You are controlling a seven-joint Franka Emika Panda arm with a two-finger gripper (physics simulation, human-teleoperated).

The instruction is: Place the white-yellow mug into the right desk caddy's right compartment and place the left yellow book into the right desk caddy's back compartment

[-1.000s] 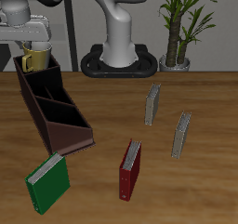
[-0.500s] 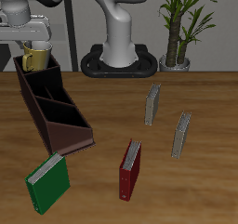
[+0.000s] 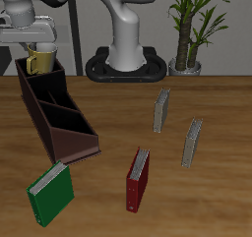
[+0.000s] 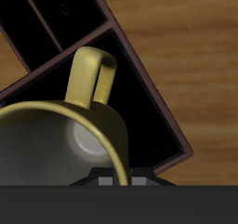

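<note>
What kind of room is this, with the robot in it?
Probably a pretend desk or study corner, computer-drawn. A long dark brown desk caddy sits on a wooden table among upright books, like the red one, with a potted green plant behind.

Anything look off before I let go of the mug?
Yes, the mug is at the back compartment, not the right one. The white-yellow mug hangs upright in the gripper partly inside the right desk caddy. All four books stand upright, none toppled.
</note>
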